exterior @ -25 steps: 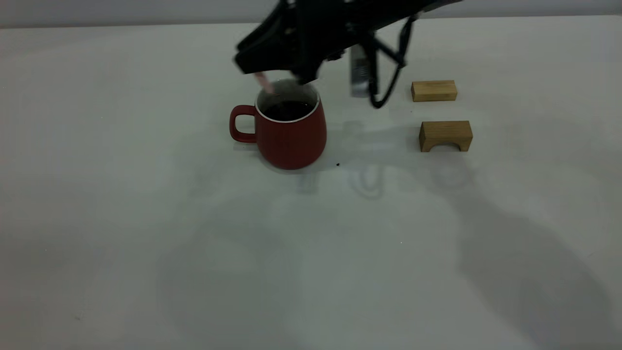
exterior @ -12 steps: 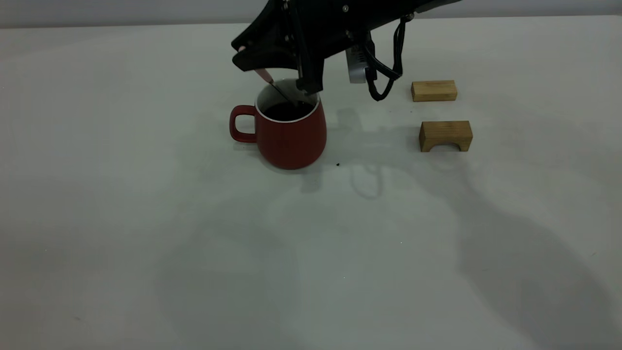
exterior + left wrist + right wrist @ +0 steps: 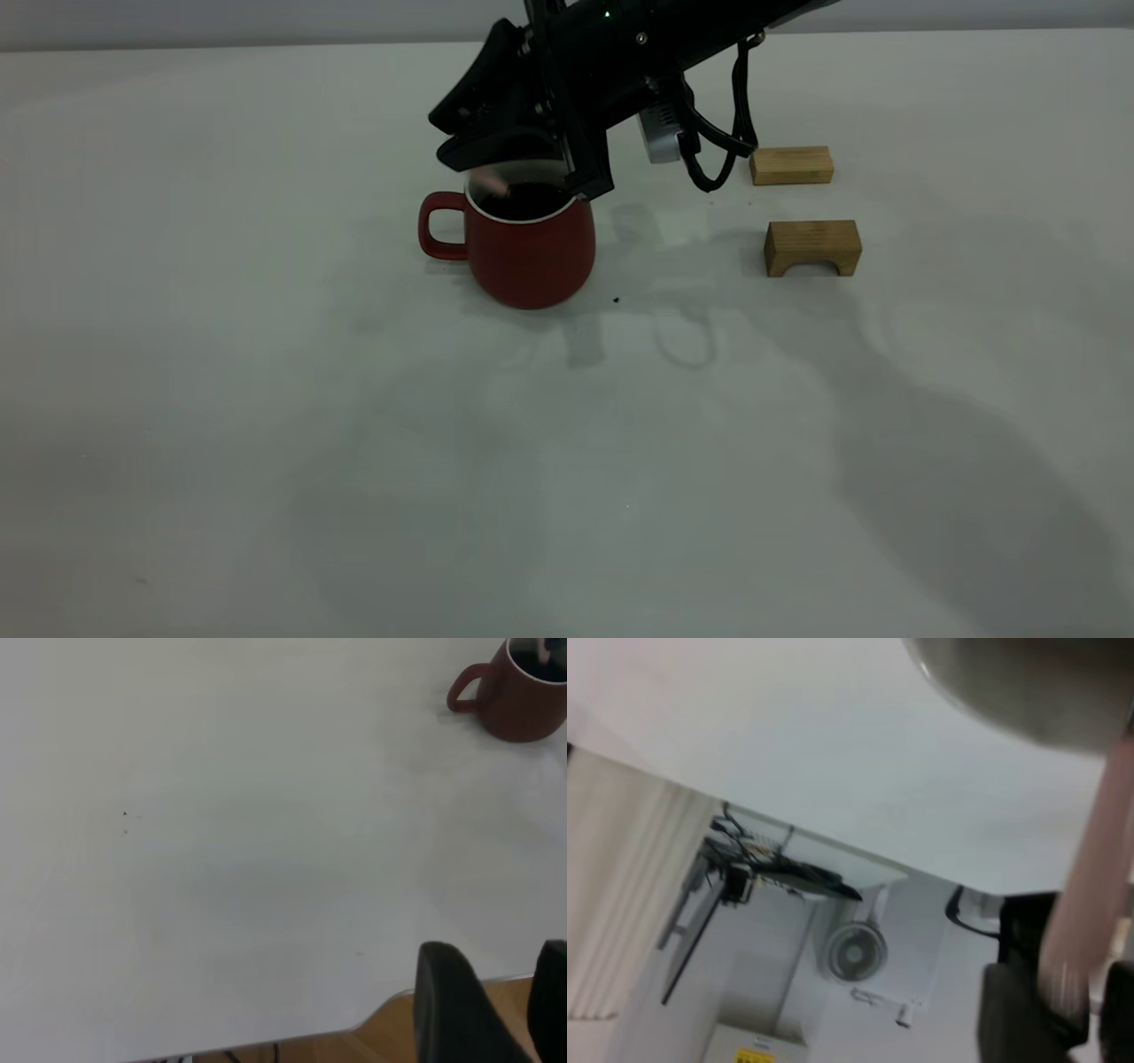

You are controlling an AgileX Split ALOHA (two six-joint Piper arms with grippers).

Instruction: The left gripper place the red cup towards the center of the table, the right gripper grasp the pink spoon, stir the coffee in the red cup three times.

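The red cup (image 3: pixel 532 252) stands upright on the table (image 3: pixel 354 443), handle toward the left, with dark coffee (image 3: pixel 524 199) inside. My right gripper (image 3: pixel 523 159) hangs low just over its rim, shut on the pink spoon (image 3: pixel 493 188), which shows as a blur dipping into the cup. In the right wrist view the pale pink handle (image 3: pixel 1090 895) runs between the right gripper (image 3: pixel 1067 1010) fingers toward the cup's rim (image 3: pixel 1010 682). My left gripper (image 3: pixel 496 1001) is out of the exterior view, open and empty at the table's edge, far from the cup (image 3: pixel 523 700).
Two tan wooden blocks lie to the right of the cup: a flat one (image 3: pixel 791 165) and an arched one (image 3: pixel 812 247). A small dark speck (image 3: pixel 617 300) sits by the cup's base. Black cables (image 3: pixel 718 142) hang from the right arm.
The right gripper has dropped lower over the cup and shifted slightly right. The spoon has swung inside the cup and is now blurred. The cup has stayed put.
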